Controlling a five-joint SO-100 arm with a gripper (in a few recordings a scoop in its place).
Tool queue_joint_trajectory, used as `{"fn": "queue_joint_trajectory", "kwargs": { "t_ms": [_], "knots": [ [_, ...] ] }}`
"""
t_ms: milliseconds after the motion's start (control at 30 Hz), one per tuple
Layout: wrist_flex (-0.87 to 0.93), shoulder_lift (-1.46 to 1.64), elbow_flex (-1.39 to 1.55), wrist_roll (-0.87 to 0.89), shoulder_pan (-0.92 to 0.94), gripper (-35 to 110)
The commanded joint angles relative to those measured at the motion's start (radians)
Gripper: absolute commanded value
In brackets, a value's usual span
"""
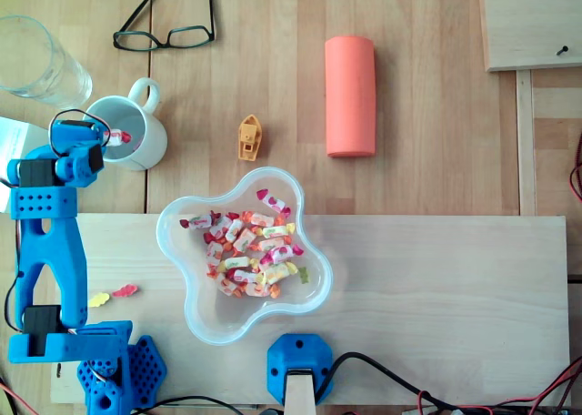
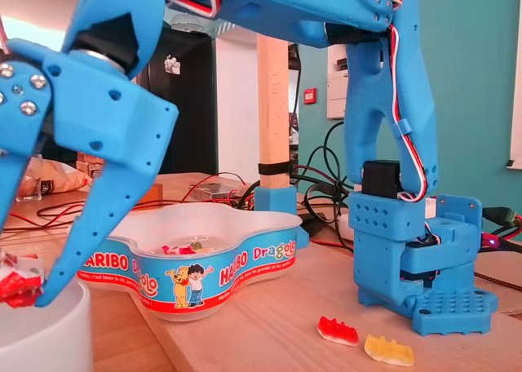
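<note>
My blue gripper (image 1: pixel 115 136) hangs over the white mug (image 1: pixel 136 151) at the upper left of the overhead view, shut on a red-and-white wrapped candy (image 1: pixel 121 136). In the fixed view the gripper (image 2: pixel 20 294) sits just above the mug's rim (image 2: pixel 45 331), with the candy (image 2: pixel 15 281) pinched at its tips. The clear star-shaped Haribo bowl (image 1: pixel 195 315) to the right of the arm holds several wrapped candies (image 1: pixel 245 251). In the fixed view the bowl (image 2: pixel 232 266) stands behind the gripper.
A red gummy (image 1: pixel 125 290) and a yellow gummy (image 1: pixel 98 299) lie beside the arm's base (image 1: pixel 109 360). An orange toy boat (image 1: pixel 249 137), an orange cylinder (image 1: pixel 350 96), spectacles (image 1: pixel 164 28) and a drinking glass (image 1: pixel 36 60) lie further back. A blue post foot (image 1: pixel 298 365) stands at the front edge.
</note>
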Motion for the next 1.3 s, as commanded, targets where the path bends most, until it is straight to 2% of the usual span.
{"fn": "queue_joint_trajectory", "kwargs": {
  "t_ms": [0,400,700,1267],
  "knots": [
    [-0.008,0.021,-0.048,0.012,-0.002,-1],
    [-0.008,0.021,-0.049,0.012,0.000,-1],
    [-0.008,0.021,-0.049,0.015,0.000,10],
    [-0.008,0.020,-0.048,0.011,0.000,19]
  ]
}}
